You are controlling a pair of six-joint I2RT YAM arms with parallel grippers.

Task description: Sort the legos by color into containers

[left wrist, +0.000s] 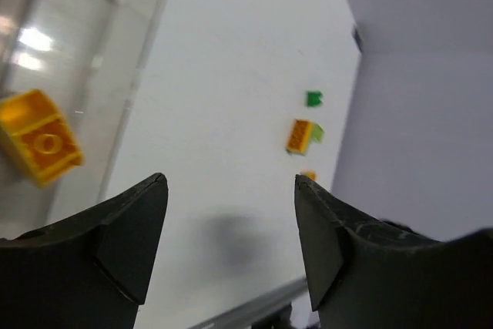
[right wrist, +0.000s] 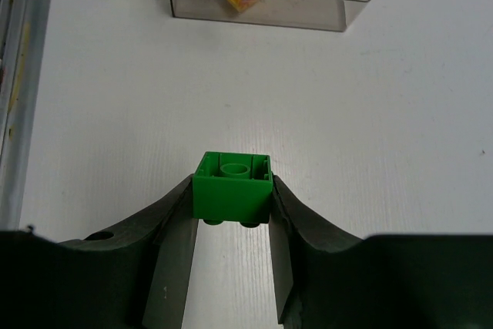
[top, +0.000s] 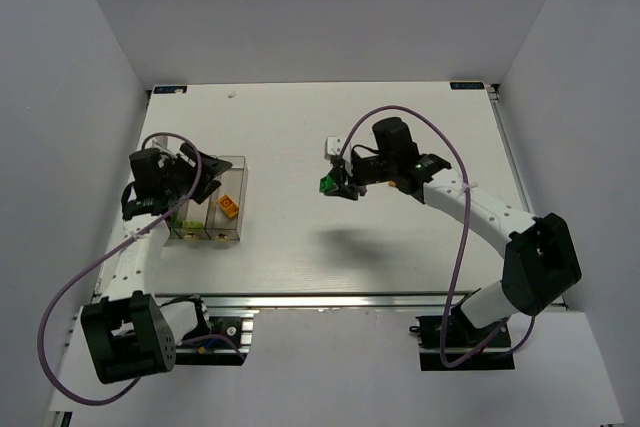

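The containers (top: 210,209) stand on the left part of the table (top: 400,247), their row running left to right. A lone brick (top: 230,207) lies in the rightmost bin, with other bricks (top: 189,223) at the near end of the bins to its left. The left end effector (top: 200,179) hangs over the row's far side. Well to the right, about mid-table, the right end effector (top: 335,187) is above the table, facing the containers with the held brick (top: 326,184) between its fingers. Loose bricks (left wrist: 302,136) lie on the table well to the right of the containers.
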